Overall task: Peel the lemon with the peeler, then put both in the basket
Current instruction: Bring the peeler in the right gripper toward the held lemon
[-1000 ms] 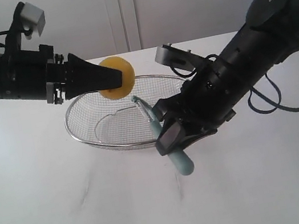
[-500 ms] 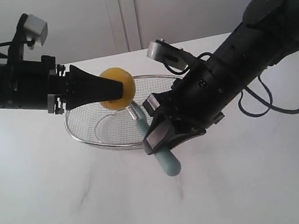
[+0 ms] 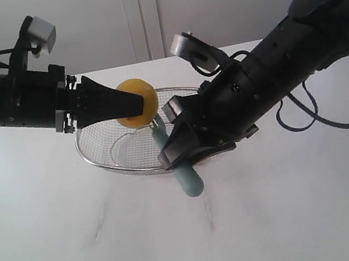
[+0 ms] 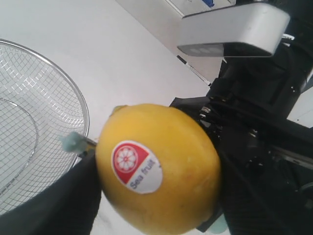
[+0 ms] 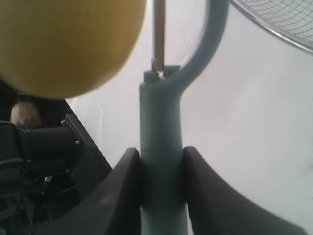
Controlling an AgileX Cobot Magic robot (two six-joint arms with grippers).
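The peeling step is judged to be in hand, at its very start. The lemon is clamped between the fingers of the left end effector and is held in the air above the basket, which stands on the white bench. The peeler is gripped by its teal handle in the right end effector, whose jaws are closed narrowly round it, with the blade head pointed up toward the underside of the lemon. In the exterior view the blade head is seen just beside the fruit. Whether the metal touches the skin cannot be told from any view. The skin that shows is whole and yellow, with a red-and-white sticker seen in the left wrist view, so no peel is judged to have been removed on the sides in view. For the next move, the blade would need to be laid against the rind and drawn along its curve with light, even pressure, while the lemon is gripped firmly enough not to be pushed out of the fingers. Neither thing has yet been put in the basket.
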